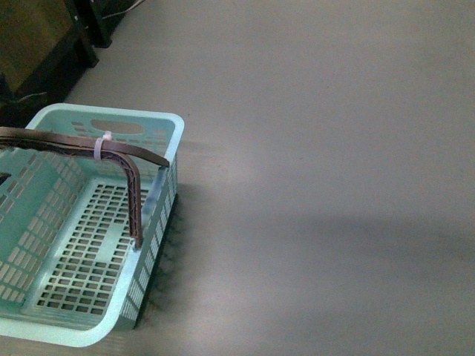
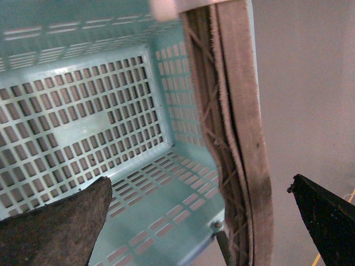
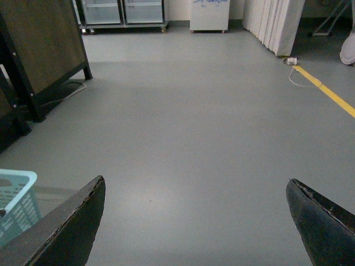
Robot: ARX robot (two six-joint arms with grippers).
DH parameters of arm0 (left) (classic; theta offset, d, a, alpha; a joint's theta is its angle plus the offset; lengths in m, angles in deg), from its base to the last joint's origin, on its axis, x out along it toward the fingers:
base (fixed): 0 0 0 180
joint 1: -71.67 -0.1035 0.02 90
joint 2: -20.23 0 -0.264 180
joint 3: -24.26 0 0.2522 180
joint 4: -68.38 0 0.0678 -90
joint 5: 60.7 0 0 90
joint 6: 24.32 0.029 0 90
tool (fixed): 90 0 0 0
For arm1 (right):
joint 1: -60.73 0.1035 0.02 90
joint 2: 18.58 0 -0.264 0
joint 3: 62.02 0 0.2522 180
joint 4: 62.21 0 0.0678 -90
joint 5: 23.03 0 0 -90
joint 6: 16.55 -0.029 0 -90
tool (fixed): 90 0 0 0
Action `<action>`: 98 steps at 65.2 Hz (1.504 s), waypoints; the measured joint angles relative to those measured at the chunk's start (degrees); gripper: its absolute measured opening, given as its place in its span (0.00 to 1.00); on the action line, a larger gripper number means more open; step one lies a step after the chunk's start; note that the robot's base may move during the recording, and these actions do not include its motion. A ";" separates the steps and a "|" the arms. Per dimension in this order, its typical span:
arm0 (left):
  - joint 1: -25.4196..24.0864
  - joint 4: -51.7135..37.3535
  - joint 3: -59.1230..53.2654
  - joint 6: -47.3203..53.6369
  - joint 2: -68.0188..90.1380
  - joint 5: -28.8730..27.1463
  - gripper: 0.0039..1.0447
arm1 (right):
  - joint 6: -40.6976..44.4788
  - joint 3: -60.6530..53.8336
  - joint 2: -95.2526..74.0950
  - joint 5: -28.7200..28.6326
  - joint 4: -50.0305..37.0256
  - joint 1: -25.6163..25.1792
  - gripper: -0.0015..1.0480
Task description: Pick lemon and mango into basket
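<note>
Front view: basket (image 1: pixel 111 113) sits on the floor (image 1: pixel 334 148), slotted bottom bare.

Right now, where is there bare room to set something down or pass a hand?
Free: the slotted bottom of the basket, bordered by its walls, and the grey floor right of it. Crowded: the basket's top, where the brown handles, bound by a white zip tie, cross it.

Light teal basket (image 1: pixel 67 332), rows of rectangular slots patterning its walls and bottom. Brownish-purple handles (image 1: pixel 135 204), a white zip tie (image 1: pixel 99 147) around them. Plain grey floor (image 1: pixel 334 148), and one yellow line (image 3: pixel 328 93) painted across it.
</note>
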 joint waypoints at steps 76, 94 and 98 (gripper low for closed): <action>4.74 9.42 -7.98 -11.13 -25.24 -3.04 0.14 | 0.00 0.00 0.00 0.02 0.00 0.00 0.92; 2.71 31.54 -6.86 -18.12 -57.42 -2.10 0.13 | 0.00 0.00 0.00 0.00 0.00 0.00 0.92; 2.67 37.05 -5.14 -19.30 -62.18 -1.81 0.13 | 0.00 0.00 0.00 0.02 0.00 0.00 0.92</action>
